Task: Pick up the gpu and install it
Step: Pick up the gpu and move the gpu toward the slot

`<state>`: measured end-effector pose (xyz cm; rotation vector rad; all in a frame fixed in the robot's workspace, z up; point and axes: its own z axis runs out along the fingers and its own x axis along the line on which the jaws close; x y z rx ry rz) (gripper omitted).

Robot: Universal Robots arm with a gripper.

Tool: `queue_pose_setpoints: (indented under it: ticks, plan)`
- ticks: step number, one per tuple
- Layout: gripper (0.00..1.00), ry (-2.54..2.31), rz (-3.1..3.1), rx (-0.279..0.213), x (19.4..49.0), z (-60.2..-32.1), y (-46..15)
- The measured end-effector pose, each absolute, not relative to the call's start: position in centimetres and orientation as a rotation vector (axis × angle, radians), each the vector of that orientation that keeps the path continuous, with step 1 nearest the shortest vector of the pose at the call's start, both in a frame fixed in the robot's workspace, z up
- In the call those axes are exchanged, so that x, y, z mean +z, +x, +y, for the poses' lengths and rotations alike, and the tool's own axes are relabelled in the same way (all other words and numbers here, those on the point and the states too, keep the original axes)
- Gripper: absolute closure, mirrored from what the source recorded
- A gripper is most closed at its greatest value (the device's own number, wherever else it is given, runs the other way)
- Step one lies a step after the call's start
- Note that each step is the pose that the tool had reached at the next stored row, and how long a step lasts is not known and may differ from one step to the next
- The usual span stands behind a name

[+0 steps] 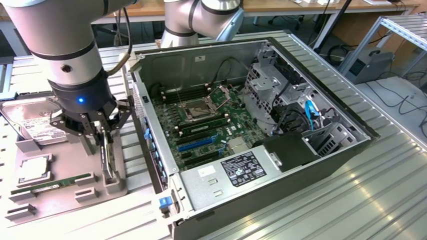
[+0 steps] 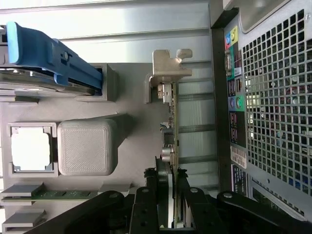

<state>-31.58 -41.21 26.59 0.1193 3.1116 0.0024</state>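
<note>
One gpu point(image 2: 171, 122) on edge | one claw point(image 2: 168, 183) clamped on it

A thick silver-grey cylindrical robot arm point(image 1: 57, 35) stands in the exterior view's upper left, a round dark socket point(image 1: 65, 68) on its side. Its black wrist collar point(image 1: 83, 95) bears a small blue light point(image 1: 81, 100). The black metal gripper point(image 1: 103, 152) has bolted linkage bars.
</note>
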Motion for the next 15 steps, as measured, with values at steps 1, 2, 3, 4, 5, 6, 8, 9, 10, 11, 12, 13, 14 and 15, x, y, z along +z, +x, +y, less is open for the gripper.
queue_pose_setpoints:
  ticks: [1, 2, 3, 4, 5, 6, 8, 9, 10, 11, 12, 13, 14, 15]
  plan:
    - [0.73, 0.119, 3.112, 0.002, 26.7, -41.2, -31.6]
    - [0.73, 0.119, 3.112, 0.002, 26.8, -41.2, -31.6]
    - [0.73, 0.119, 3.112, 0.002, 26.9, -41.2, -31.6]
    - [0.73, 0.119, 3.112, 0.002, 27.0, -41.2, -31.6]
    - [0.73, 0.119, 3.112, 0.002, 27.1, -41.2, -31.6]
    - [0.73, 0.119, 3.112, 0.003, 27.2, -41.2, -31.6]
    - [0.73, 0.119, 3.112, 0.002, 27.5, -41.2, -31.6]
    - [0.73, 0.119, 3.111, 0.002, 27.5, -41.2, -31.6]
    - [0.73, 0.119, 3.111, 0.002, 27.6, -41.2, -31.6]
    - [0.73, 0.119, 3.112, 0.003, 27.7, -41.2, -31.6]
    - [0.73, 0.119, 3.112, 0.002, 27.8, -41.2, -31.6]
    - [0.73, 0.119, 3.112, 0.002, 27.9, -41.2, -31.6]
    - [0.73, 0.119, 3.112, 0.003, 28.0, -41.2, -31.6]
    - [0.73, 0.119, 3.112, 0.002, 28.1, -41.2, -31.6]
